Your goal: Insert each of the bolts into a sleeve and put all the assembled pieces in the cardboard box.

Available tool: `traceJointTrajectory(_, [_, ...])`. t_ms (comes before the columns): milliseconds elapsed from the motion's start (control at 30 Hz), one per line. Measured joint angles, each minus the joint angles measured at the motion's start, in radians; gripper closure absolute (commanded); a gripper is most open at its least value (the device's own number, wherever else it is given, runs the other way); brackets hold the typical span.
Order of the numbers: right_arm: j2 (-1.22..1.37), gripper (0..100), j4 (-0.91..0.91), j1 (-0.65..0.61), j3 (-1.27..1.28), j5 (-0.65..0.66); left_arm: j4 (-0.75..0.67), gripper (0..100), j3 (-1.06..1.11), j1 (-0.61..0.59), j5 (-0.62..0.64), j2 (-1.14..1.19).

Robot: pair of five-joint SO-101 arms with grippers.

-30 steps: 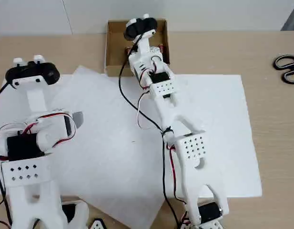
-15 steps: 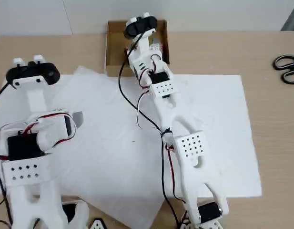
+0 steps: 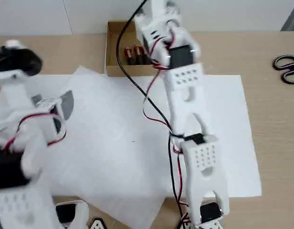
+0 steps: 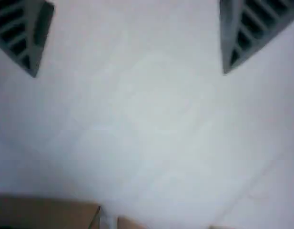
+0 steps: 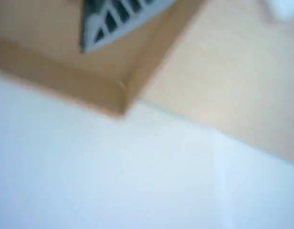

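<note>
Risen above the cardboard box (image 3: pixel 110 47), the right tool (image 3: pixel 155 10) uncovers assembled pieces (image 3: pixel 135 54) lying inside; its opening cannot be told. Left tool (image 4: pixel 127 71) gapes wide, empty, apart from the box. Task looks nearly done.

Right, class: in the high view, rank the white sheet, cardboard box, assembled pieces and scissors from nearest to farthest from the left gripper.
1. The white sheet: directly beneath the left gripper.
2. The cardboard box: past the sheet's far edge; its side wall comes first.
3. The assembled pieces: inside the box, just beyond that wall.
4. The scissors: far across the table, at its right edge.
</note>
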Motion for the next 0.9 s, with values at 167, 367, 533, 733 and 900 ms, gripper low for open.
traceJointTrajectory(167, [-0.157,71.3,0.431,0.002,-0.195,0.000,-0.002,77,-0.011,0.000,0.000,-0.186])
traceJointTrajectory(367, [-0.374,71.3,0.546,0.117,-0.213,0.000,-0.035,77,0.097,-0.002,0.000,-0.439])
traceJointTrajectory(533, [-0.666,71.3,0.554,0.213,-0.164,0.000,-0.149,77,0.292,-0.002,0.000,-0.641])
traceJointTrajectory(733, [-1.016,71.3,0.555,0.292,0.279,0.000,-0.399,77,0.644,-0.002,0.000,-0.827])
traceJointTrajectory(900, [-1.341,71.2,0.528,0.296,0.882,0.000,-0.621,77,0.941,-0.002,0.000,-0.968])
